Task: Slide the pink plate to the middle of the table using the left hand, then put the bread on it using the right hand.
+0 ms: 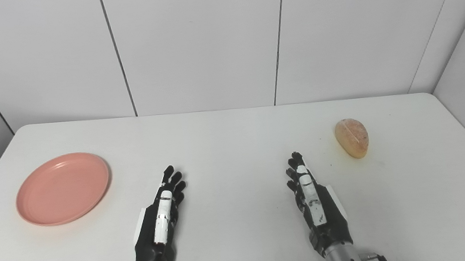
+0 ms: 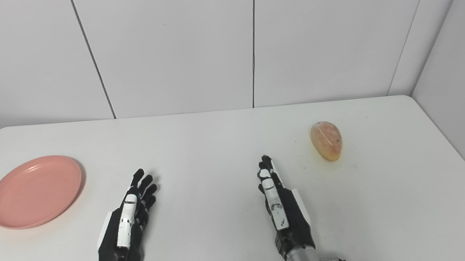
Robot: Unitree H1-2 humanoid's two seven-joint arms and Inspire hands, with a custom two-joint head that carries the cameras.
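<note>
A round pink plate lies on the left side of the white table, with nothing on it. A small golden bread roll rests on the right side of the table. My left hand hovers near the table's front, to the right of the plate and apart from it, fingers stretched forward and holding nothing. My right hand mirrors it, to the lower left of the bread and clear of it, also open.
White wall panels rise close behind the table's far edge, and side walls stand near its left and right edges. Bare tabletop lies between the two hands.
</note>
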